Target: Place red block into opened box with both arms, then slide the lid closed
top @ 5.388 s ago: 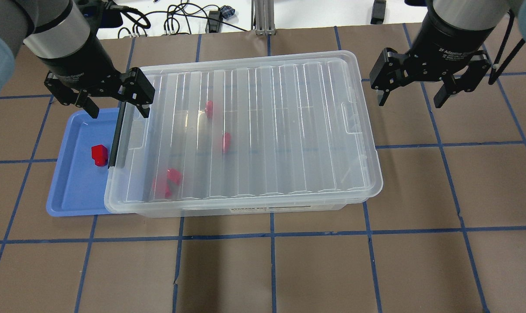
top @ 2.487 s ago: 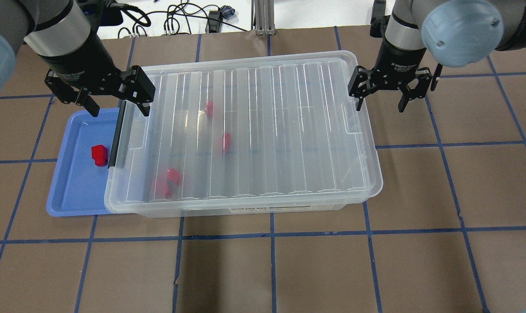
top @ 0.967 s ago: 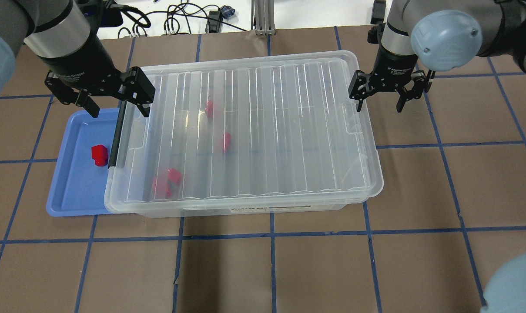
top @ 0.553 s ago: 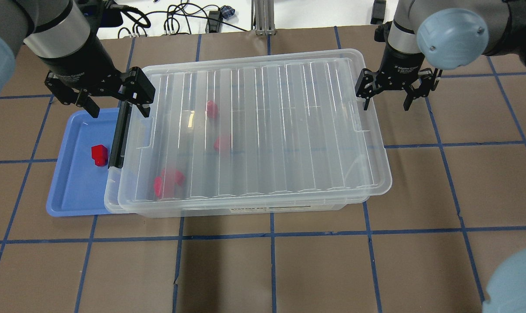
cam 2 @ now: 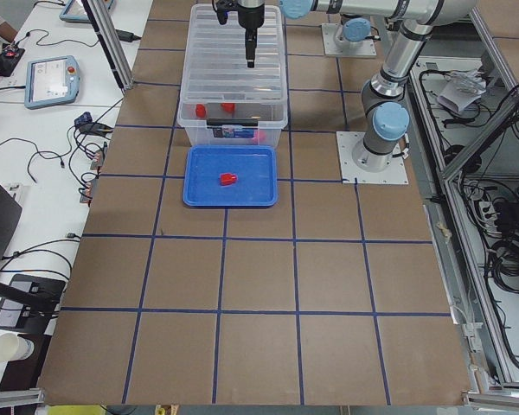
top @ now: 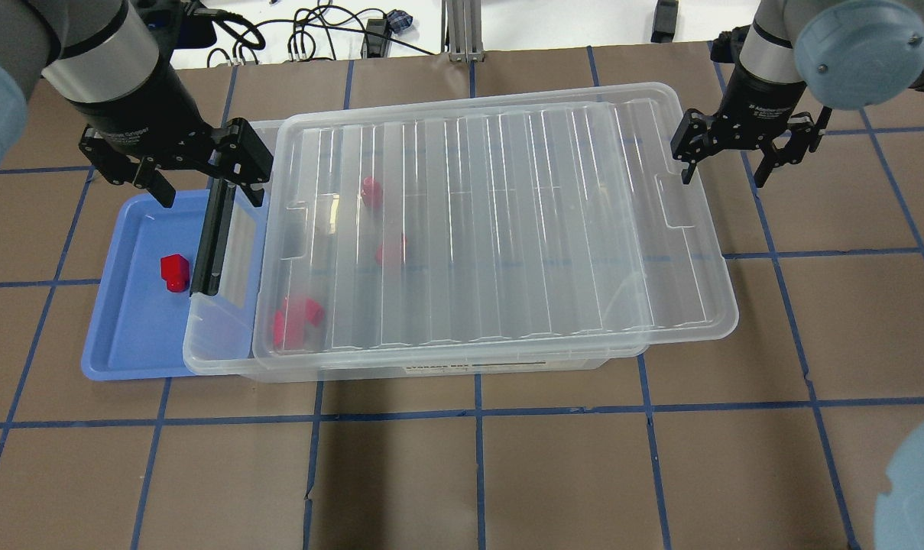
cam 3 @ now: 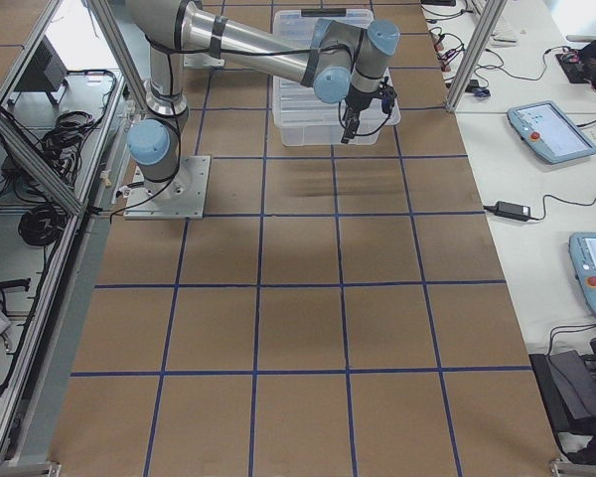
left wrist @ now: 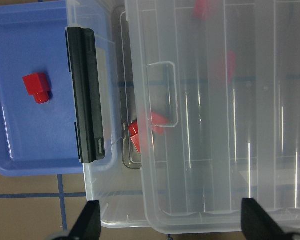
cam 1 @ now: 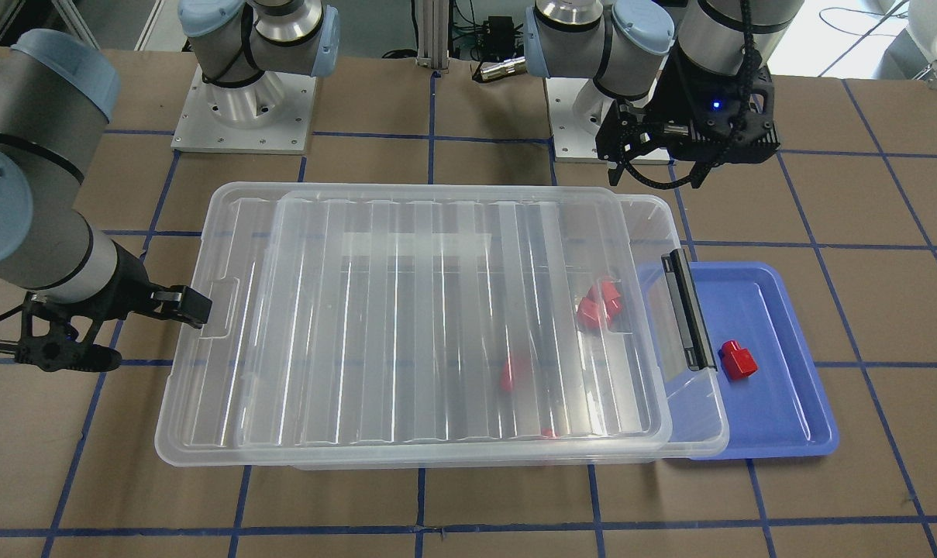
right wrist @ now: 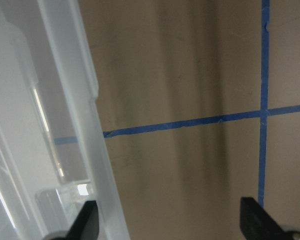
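A red block lies in the blue tray, left of the box's black bar. The clear box carries its ribbed lid, which is shifted right; it overhangs the right end and leaves a strip at the left end uncovered. My left gripper hovers open above the box's left far corner, holding nothing. My right gripper is open at the lid's right short edge, with one finger against that edge.
The blue tray abuts the box's left end. Other red blocks show inside the box through the lid. Cables lie beyond the table's far edge. Brown table with a blue tape grid surrounds the box.
The lid has slid right along the box, and my right gripper has moved right with it. The box's left end now shows uncovered. My left gripper has stayed put.
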### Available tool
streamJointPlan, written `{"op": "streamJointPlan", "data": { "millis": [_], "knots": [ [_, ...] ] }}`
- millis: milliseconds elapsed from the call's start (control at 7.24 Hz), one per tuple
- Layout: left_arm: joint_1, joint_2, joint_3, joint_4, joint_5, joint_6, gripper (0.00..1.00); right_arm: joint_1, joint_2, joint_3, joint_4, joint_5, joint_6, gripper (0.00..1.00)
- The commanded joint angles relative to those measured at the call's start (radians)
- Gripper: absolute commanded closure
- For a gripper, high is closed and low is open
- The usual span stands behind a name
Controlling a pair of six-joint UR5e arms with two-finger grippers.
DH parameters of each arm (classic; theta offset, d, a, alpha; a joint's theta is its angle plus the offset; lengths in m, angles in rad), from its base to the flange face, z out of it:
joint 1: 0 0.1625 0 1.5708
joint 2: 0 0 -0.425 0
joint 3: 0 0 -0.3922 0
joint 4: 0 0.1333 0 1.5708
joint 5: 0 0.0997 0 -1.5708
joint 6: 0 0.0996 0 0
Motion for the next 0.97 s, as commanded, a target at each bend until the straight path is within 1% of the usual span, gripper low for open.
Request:
{"op": "streamJointPlan", "data": {
  "millis": [0,276,414,553,691,829],
  "knots": [
    [0.000,0.000,0.002,0.000,0.002,0.000,0.00,-0.009,0.000,-0.001,-0.006,-0.049,-0.066,0.00],
    [0.020,-0.006,0.035,0.000,-0.001,0.005,0.00,-0.051,0.000,0.001,-0.003,-0.053,-0.099,0.00],
    [0.028,-0.041,0.080,0.002,-0.004,0.002,0.00,-0.076,-0.001,0.001,-0.003,-0.053,-0.137,0.00],
    [0.029,-0.076,0.078,-0.020,-0.003,-0.017,0.00,-0.099,-0.001,-0.001,-0.003,-0.053,-0.177,0.00],
    [0.035,-0.075,0.088,-0.091,-0.007,-0.005,0.00,-0.113,-0.001,-0.004,-0.003,-0.053,-0.208,0.00],
    [0.075,-0.078,0.077,-0.083,-0.004,0.000,0.00,-0.125,-0.001,-0.006,-0.006,-0.054,-0.235,0.00]
  ]
}}
